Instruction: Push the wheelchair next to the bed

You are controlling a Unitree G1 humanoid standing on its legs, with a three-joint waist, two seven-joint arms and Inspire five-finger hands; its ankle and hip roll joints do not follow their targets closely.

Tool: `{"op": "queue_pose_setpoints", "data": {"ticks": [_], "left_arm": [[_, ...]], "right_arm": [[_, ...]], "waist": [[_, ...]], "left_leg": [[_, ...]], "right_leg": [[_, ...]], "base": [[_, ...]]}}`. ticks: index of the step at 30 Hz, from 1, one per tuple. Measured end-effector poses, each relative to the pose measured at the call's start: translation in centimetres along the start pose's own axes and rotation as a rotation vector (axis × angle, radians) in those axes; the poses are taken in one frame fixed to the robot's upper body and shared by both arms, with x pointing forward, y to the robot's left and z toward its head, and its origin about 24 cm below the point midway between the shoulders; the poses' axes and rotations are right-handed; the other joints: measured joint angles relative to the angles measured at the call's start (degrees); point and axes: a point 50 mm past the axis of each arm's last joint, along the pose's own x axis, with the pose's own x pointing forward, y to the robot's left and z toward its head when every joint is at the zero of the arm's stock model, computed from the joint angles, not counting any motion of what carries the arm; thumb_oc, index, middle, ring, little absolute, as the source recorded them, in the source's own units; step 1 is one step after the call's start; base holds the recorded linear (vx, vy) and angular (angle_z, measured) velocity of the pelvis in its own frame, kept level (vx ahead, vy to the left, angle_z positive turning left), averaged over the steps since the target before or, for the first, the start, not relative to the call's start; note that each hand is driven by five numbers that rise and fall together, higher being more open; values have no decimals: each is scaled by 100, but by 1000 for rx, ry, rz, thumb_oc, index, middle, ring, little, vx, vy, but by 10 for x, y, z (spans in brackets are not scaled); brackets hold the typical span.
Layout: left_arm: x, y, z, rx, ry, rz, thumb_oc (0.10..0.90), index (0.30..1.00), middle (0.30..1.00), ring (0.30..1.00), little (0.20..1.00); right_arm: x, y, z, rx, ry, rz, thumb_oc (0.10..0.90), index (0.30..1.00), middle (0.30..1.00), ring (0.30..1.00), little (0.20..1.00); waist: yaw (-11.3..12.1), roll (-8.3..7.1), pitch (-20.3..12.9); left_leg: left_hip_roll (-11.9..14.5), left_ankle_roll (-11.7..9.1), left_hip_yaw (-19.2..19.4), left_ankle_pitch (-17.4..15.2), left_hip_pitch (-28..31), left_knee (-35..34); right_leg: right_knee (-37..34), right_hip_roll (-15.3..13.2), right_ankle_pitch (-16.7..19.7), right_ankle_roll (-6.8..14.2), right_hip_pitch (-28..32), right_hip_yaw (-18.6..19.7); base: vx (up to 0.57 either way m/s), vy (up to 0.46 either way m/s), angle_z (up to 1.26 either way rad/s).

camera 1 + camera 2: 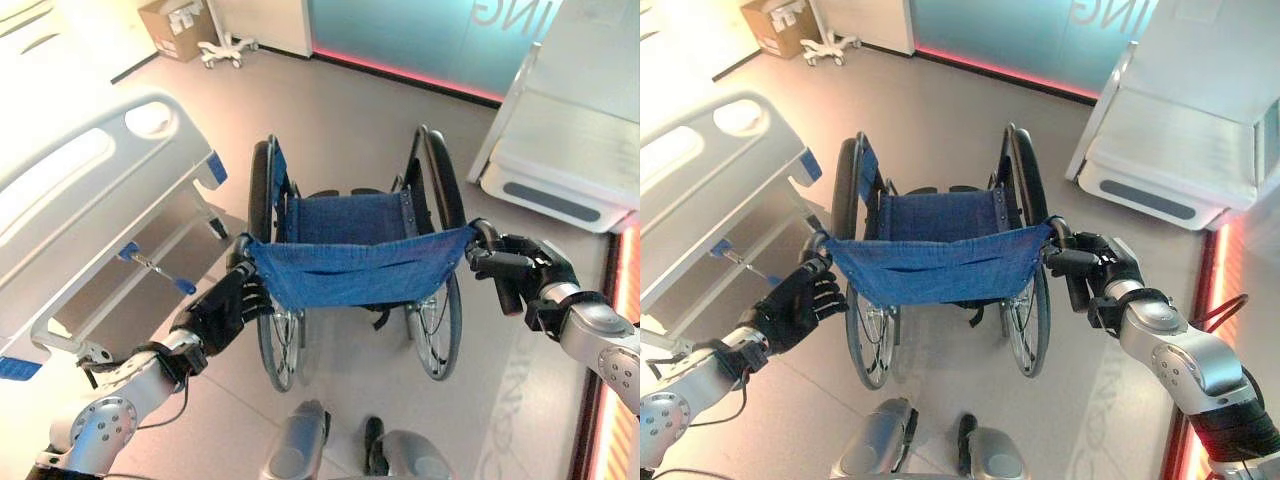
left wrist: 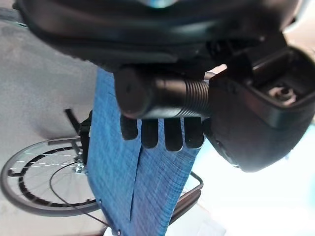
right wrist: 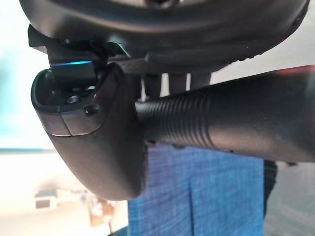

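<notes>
A: Biggest item first?

B: Hospital bed (image 1: pixel 90 190), white with blue fittings, at about 9 to 10 o'clock of the scene, its footboard end near the wheelchair's left wheel but not touching it.

A: Anything opposite?

B: A white cart (image 1: pixel 560 140) at 2 o'clock, well apart from the chair. A cardboard box (image 1: pixel 178 27) and a white wheeled stand base (image 1: pixel 228 48) sit at 11 o'clock, far off by the wall.

A: The wheelchair?

B: Wheelchair (image 1: pixel 355 245) dead centre on the grey floor, blue fabric seat and backrest, back towards the robot, large spoked wheels either side. It stands just beside the bed's foot end, at an angle to it.

A: Hands?

B: Left hand (image 1: pixel 222 310) at 7 o'clock, fingers (image 2: pixel 162 135) curled round the left push handle (image 2: pixel 157 93). Right hand (image 1: pixel 520 270) at 3 o'clock, wrapped round the ribbed right push handle (image 3: pixel 221 123), thumb closing the grasp.
</notes>
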Motion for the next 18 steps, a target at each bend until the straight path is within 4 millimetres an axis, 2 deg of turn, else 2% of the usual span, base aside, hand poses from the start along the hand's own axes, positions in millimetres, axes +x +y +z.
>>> {"op": "queue_pose_setpoints", "data": {"ticks": [2,3,4,5,6,9,11,12,13,14,15,16,17,18], "left_arm": [[-2,3,-4,-7,15,10,400,300,300,300,300],[-2,3,-6,-8,19,8,400,300,300,300,300],[-3,3,-7,-8,23,2,400,300,300,300,300],[-7,4,-11,-11,32,4,400,300,300,300,300],[-8,4,-13,-10,39,5,400,300,300,300,300],[-15,4,-17,1,48,15,400,300,300,300,300],[-19,5,-16,4,41,23,400,300,300,300,300],[-19,6,-14,6,34,24,400,300,300,300,300],[-18,6,-13,7,21,32,400,300,300,300,300],[-16,8,-11,18,14,40,400,300,300,300,300],[-16,9,-9,32,16,45,400,300,300,300,300],[-16,10,-8,45,18,49,400,300,300,300,300],[-16,10,-7,55,20,52,400,300,300,300,300],[-17,13,-5,67,23,62,400,300,300,300,300]], "right_arm": [[2,2,0,-13,5,8,400,300,300,300,300],[3,3,0,-13,7,11,400,300,300,300,300],[3,3,0,-14,9,9,400,300,300,300,300],[3,2,-2,-14,14,10,400,300,300,300,300],[2,2,-4,-13,18,16,400,300,300,300,300],[-2,1,-10,-11,30,29,400,300,300,300,300],[-5,2,-14,-6,36,34,400,300,300,300,300],[-5,3,-17,8,40,35,400,300,300,300,300],[-4,5,-19,20,43,36,400,300,300,300,300],[-1,9,-22,17,43,34,400,300,300,300,300],[0,11,-25,32,51,37,400,300,300,300,300],[0,12,-27,34,56,39,400,300,300,300,300],[0,12,-27,36,56,41,400,300,300,300,300],[1,15,-29,46,59,46,400,300,300,300,300]], "waist": [[96,34,3],[200,85,6],[284,131,6],[457,276,2],[470,326,-15],[649,367,-233],[678,320,-396],[672,180,-443],[708,83,-454],[724,92,-455],[730,83,-459],[737,78,-462],[752,75,-462],[757,-47,-510]], "left_leg": [[19,11,45,42,31,-1696],[88,-25,26,104,-3,-2278],[138,-46,30,162,-45,-2444],[271,-104,13,264,-67,-2884],[286,-111,11,268,-140,-2952],[362,-106,57,268,-141,-2867],[348,-31,35,388,133,-2817],[205,48,52,511,151,-2782],[110,175,131,590,250,-2726],[182,379,254,732,400,-2768],[203,550,372,852,538,-2773],[201,712,497,1069,681,-2761],[173,830,579,1196,766,-2766],[23,930,663,1099,897,-2867]], "right_leg": [[-313,237,32,-42,355,479],[-397,334,19,-100,508,624],[-438,386,4,-113,604,707],[-502,484,-103,-164,848,909],[-502,512,-284,-205,1015,999],[-257,484,-746,-142,1213,1245],[-183,403,-1029,-64,1411,1271],[-117,263,-1155,-48,1447,1236],[184,175,-1196,66,1426,1045],[949,164,-1152,230,1160,515],[1457,72,-1034,436,1012,152],[1985,-35,-926,633,894,-59],[2313,-143,-865,737,796,-162],[2752,-397,-861,834,572,-235]], "base": [[494,113,-24],[427,102,-49],[565,146,-74],[565,181,-56],[646,232,-53],[388,157,-33],[445,161,-11],[414,165,-9],[373,171,-11],[321,165,-19],[312,161,-20],[285,140,-21],[259,102,-31],[303,78,-30]]}}
